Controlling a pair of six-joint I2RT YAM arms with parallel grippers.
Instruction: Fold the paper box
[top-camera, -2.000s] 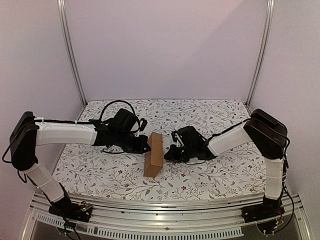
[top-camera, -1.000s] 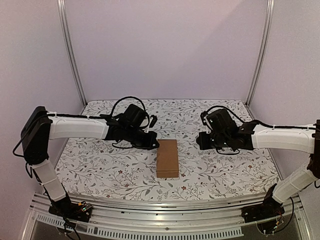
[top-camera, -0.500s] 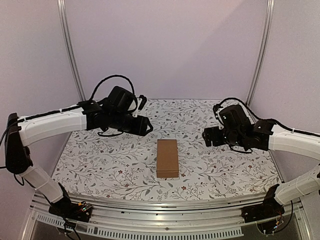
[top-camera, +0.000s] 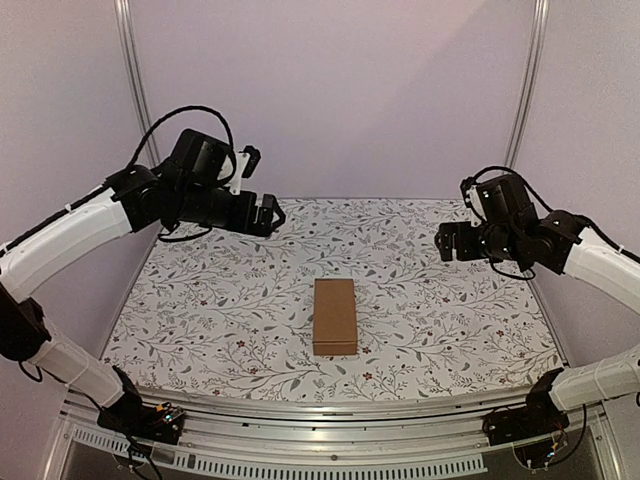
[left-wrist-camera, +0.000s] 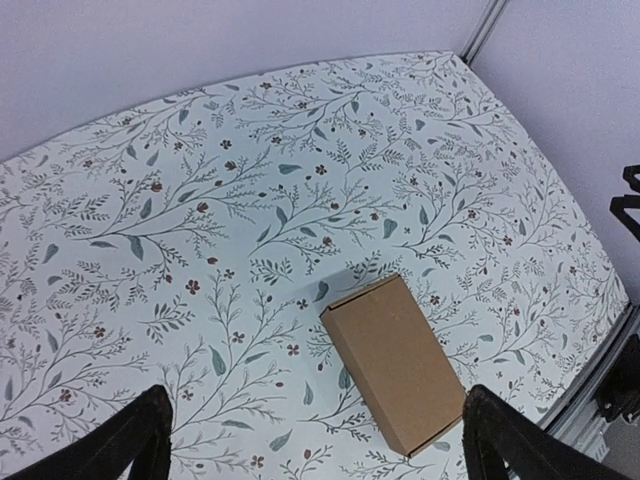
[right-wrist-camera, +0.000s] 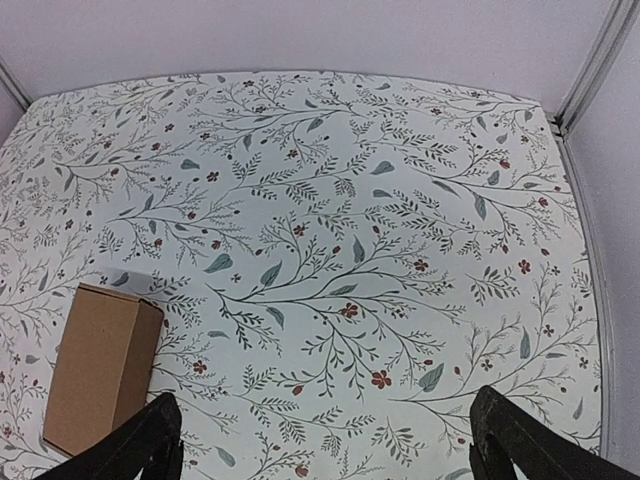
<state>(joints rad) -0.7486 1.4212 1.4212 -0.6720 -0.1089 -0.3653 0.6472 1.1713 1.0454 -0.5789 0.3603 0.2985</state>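
**A:** Setting?
**B:** Pale lilac walls, aluminium posts (top-camera: 135, 100), a table (top-camera: 200, 330) under a floral cloth.

**A:** Item one?
**B:** The paper box (top-camera: 335, 316). Plain brown, closed, elongated. It lies flat on a broad face at the middle of the table, a little toward the near edge. No flap or tab stands open. Nothing touches it.

**A:** Item two, the claws?
**B:** Left gripper (top-camera: 268, 214): raised over the far left of the table, well apart from the box. Its wrist view shows the fingers (left-wrist-camera: 135, 440) spread wide with nothing between them. Right gripper (top-camera: 447, 242): raised at the far right, also well apart, fingers (right-wrist-camera: 150, 435) spread and empty.

**A:** Changes since the last entry?
**B:** Two seconds back the box stood tipped on a long edge, with both grippers close at its sides. One second back it lay flat, as it does now. Since then both arms have drawn off and risen, and the box has not moved.

**A:** Meaning?
**B:** By my judgement the folding looks complete and the box has been set down and let go. The arms appear to be retiring. The end closures are too small to check.
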